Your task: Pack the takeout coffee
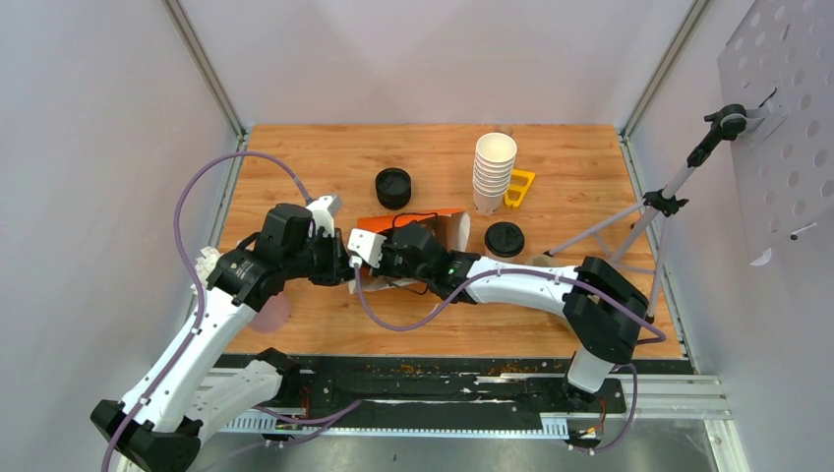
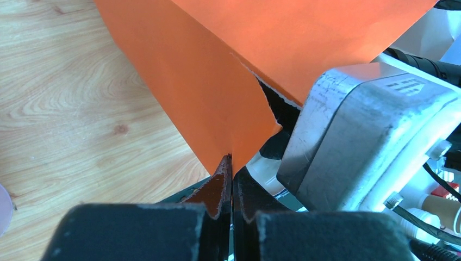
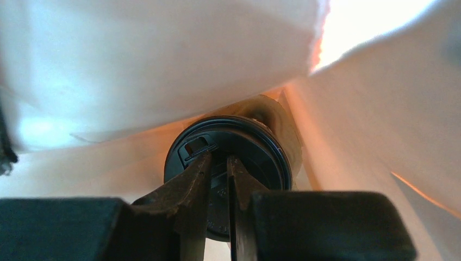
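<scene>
The wooden table [image 1: 315, 157] carries an orange paper bag [image 1: 382, 221] on its side at centre. A short stack of black lids [image 1: 392, 187] sits at 11 o'clock, a stack of white cups [image 1: 494, 172] at 1 with a yellow piece [image 1: 519, 187] just beside it. A lidded coffee cup [image 1: 504, 239] and a tripod [image 1: 644, 211] stand at 3, and a pink cup [image 1: 272, 313] at 8.

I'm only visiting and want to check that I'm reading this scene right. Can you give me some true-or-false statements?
The left gripper pinches an edge of the bag. True.
The bag stands upright. False: it lies on its side.
The right gripper is at a lidded cup inside the bag. True.
The cup stack is in the bag. False: it stands on the table, beyond it.
A second lidded cup sits on the table. True.
</scene>
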